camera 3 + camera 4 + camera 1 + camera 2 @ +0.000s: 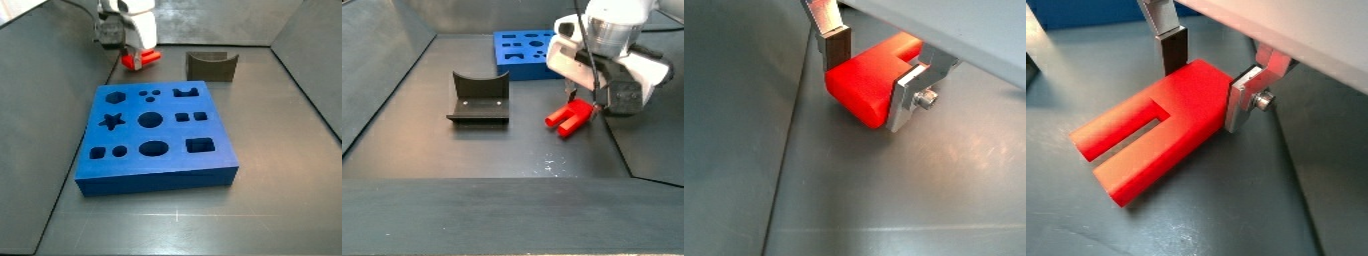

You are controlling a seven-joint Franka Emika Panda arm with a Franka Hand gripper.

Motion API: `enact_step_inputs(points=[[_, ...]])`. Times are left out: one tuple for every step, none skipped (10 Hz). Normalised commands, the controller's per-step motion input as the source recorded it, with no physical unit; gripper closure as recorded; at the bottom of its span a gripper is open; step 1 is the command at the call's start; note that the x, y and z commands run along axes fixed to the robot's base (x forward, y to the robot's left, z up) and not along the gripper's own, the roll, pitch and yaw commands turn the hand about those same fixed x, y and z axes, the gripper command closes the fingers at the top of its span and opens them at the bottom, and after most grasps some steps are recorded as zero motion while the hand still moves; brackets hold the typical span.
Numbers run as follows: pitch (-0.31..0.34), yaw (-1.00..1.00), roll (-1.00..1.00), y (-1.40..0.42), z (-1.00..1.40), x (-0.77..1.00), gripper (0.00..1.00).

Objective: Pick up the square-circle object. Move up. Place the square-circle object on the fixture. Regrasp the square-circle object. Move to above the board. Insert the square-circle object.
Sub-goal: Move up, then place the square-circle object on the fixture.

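The square-circle object (1153, 125) is a bright red flat block with two prongs pointing away from the gripper. In both wrist views its solid end (865, 85) sits between the silver fingers, and the gripper (871, 85) (1209, 85) is shut on it, pads touching both sides. In both side views the gripper (127, 45) (589, 95) reaches down to the red piece (136, 58) (569, 117) low at the floor. The red piece lies between the blue board (134, 135) (516, 60) and the end wall, apart from the dark fixture (211, 66) (478, 98).
Grey walls enclose the dark floor, and one wall (54, 60) runs close beside the gripper. The board has several shaped cut-outs on top. The fixture stands a short way off the board's end.
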Motion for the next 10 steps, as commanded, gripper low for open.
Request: enact_step_inputs(points=[[0.044, 0.01, -0.02, 0.02, 0.63, 0.02, 1.0], [0.051, 0.01, -0.03, 0.01, 0.5, 0.01, 1.0], [0.046, 0.01, -0.04, 0.0, 0.37, 0.0, 1.0], [0.036, 0.01, -0.05, -0.01, 0.19, -0.01, 1.0], [0.0, 0.0, 0.0, 0.0, 1.0, 0.0, 1.0], [0.008, 0.0, -0.01, 0.0, 1.0, 0.0, 1.0], [0.021, 0.0, -0.01, 0.0, 1.0, -0.01, 1.0], [0.027, 0.01, -0.03, -0.01, 1.0, -0.01, 1.0], [0.03, 0.01, -0.03, -0.01, 1.0, -0.01, 1.0], [0.032, 0.01, -0.05, -0.01, 1.0, -0.02, 1.0]])
